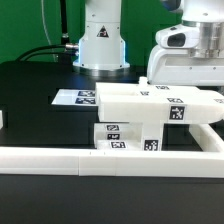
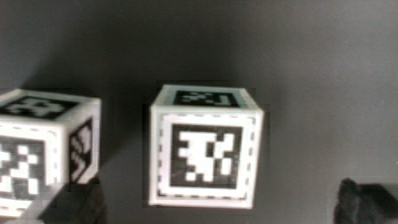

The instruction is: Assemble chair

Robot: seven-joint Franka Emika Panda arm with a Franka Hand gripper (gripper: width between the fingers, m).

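Note:
The chair's white parts [image 1: 150,105] stand grouped mid-table. A long tagged piece lies across the top, and lower tagged blocks [image 1: 125,138] sit under it. My gripper [image 1: 188,78] is down behind the right end of that group, and its fingers are hard to make out in the exterior view. In the wrist view a tagged white post [image 2: 208,150] stands upright on the dark table, with a second tagged part [image 2: 39,150] beside it. My gripper [image 2: 214,207] is open. Its dark fingertips [image 2: 365,200] show at either side, apart from the post and holding nothing.
The marker board [image 1: 80,97] lies flat behind the parts, towards the exterior view's left. A long low white border rail [image 1: 90,158] runs along the front and turns up the exterior view's right side. The robot's base [image 1: 100,45] stands at the back.

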